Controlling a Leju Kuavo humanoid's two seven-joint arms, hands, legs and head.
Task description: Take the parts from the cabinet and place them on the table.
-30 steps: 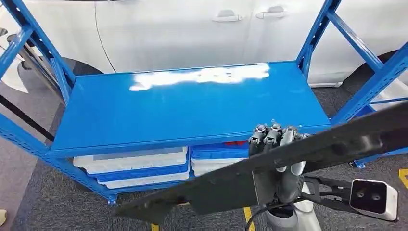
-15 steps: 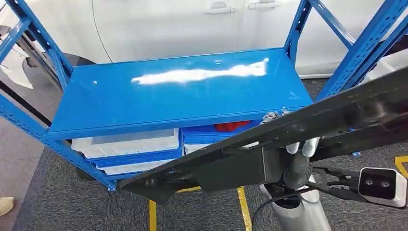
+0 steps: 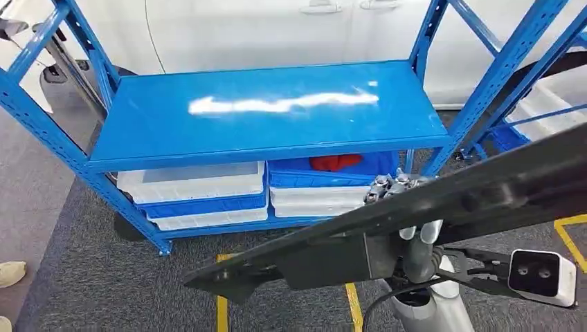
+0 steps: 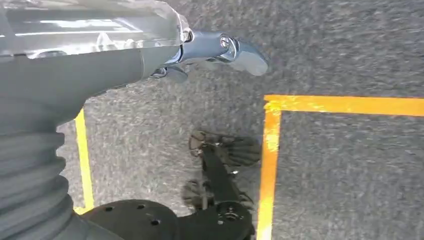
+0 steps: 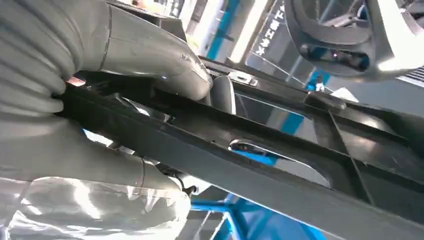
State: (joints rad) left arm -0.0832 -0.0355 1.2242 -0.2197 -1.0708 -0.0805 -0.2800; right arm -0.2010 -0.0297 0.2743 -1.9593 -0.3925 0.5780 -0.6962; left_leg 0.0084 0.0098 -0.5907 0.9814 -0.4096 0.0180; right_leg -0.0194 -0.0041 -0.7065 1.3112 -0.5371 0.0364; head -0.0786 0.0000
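A long black part (image 3: pixel 484 190) slants across the lower right of the head view, its ends at the bottom middle and the right edge. My right hand (image 3: pixel 405 214) grips it near the middle, fingers hooked over its top edge. In the right wrist view the thumb and fingers of that hand (image 5: pixel 125 45) wrap the same ribbed black part (image 5: pixel 260 165). The blue cabinet (image 3: pixel 277 111) stands ahead of the part, its top shelf bare. My left hand (image 4: pixel 215 47) hangs over the grey carpet with a finger stretched out and holds nothing.
White and blue bins (image 3: pixel 194 187) sit on the cabinet's lower shelf, and one blue bin (image 3: pixel 332 166) holds something red. A white car (image 3: pixel 277 28) stands behind the cabinet. Yellow floor lines (image 3: pixel 353 304) cross the carpet. A person's shoe (image 3: pixel 10 273) is at the left edge.
The whole picture has shifted: the cabinet now looks farther off and its lower bins show more. The black part stays in my right hand.
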